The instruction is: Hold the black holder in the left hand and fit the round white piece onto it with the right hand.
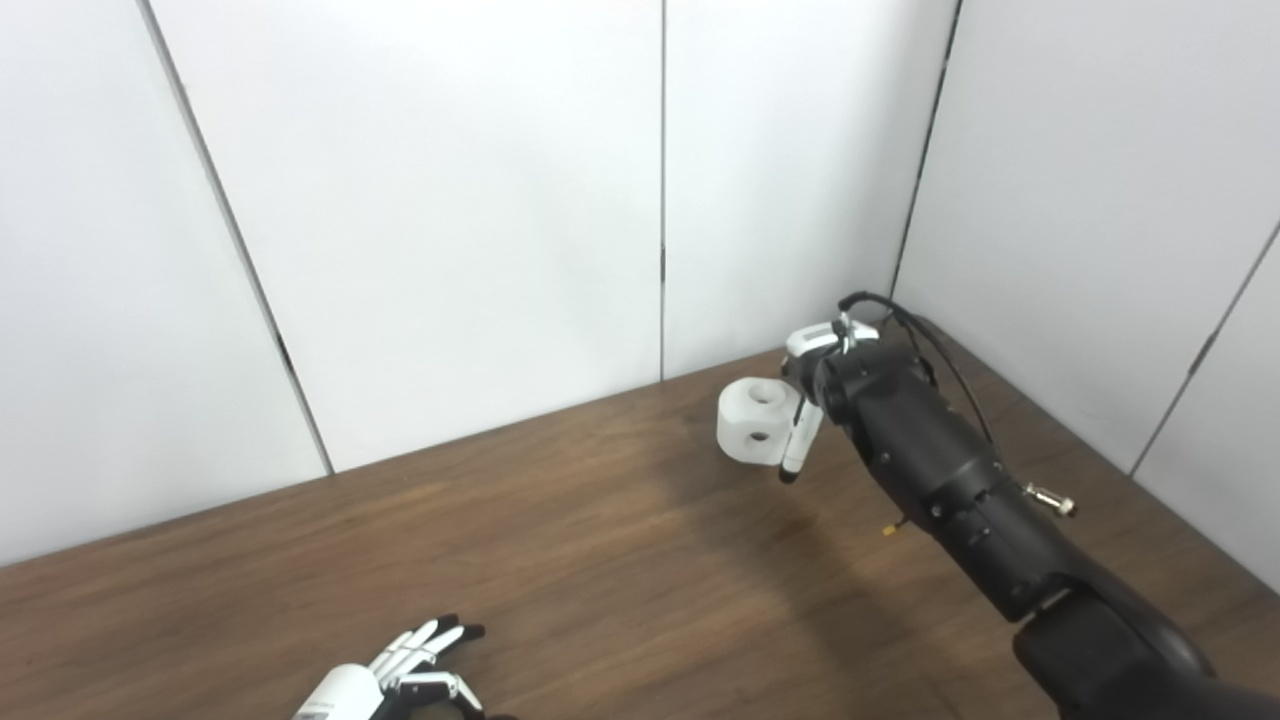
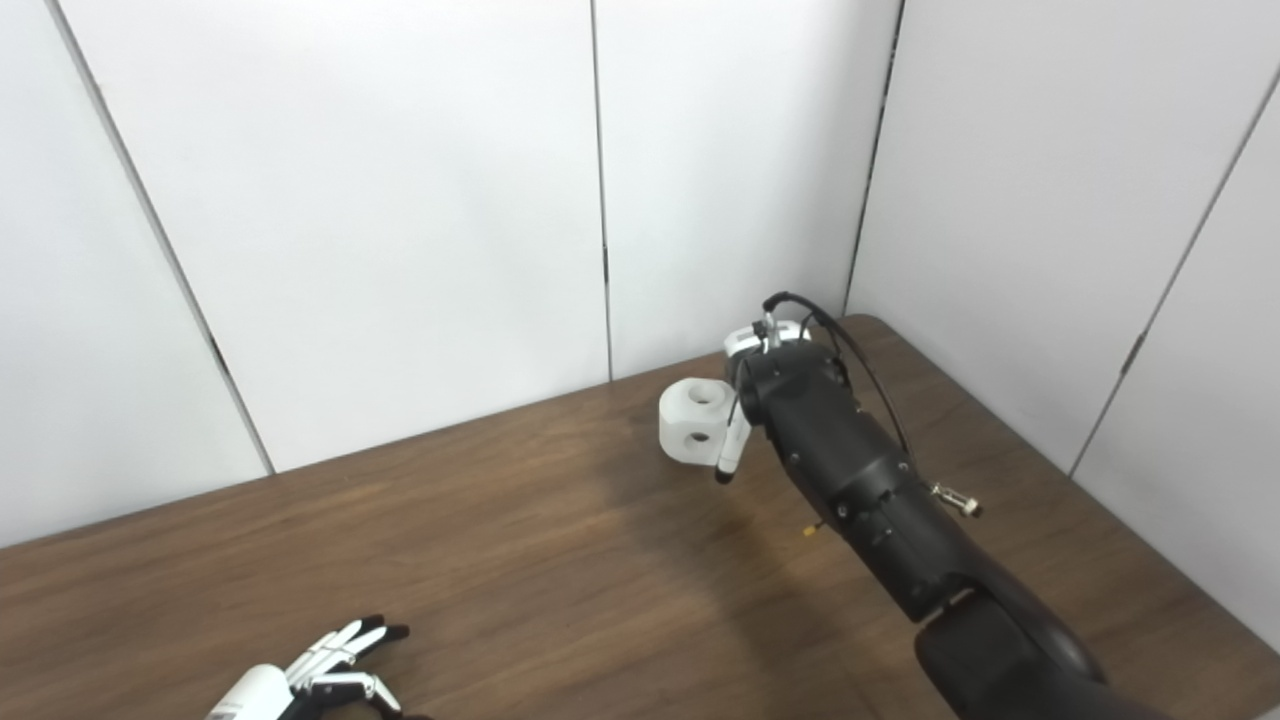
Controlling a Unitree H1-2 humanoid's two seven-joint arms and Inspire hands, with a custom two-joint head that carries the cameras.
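The left hand [image 1: 400, 675] lies low at the near edge of the wooden surface [image 1: 560, 540], fingers [image 1: 440, 635] spread and holding nothing. Broad bare wood separates it from the right hand [image 1: 815, 385], raised near the far right corner, its fingers gripping the round white piece [image 1: 755, 420] close to the wall panels [image 1: 450, 200].

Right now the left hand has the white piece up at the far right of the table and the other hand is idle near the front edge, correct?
Not quite: it is the right hand that holds the white piece at the far right of the table. The left hand is the idle one near the front edge, holding nothing. The left eye view shows it.
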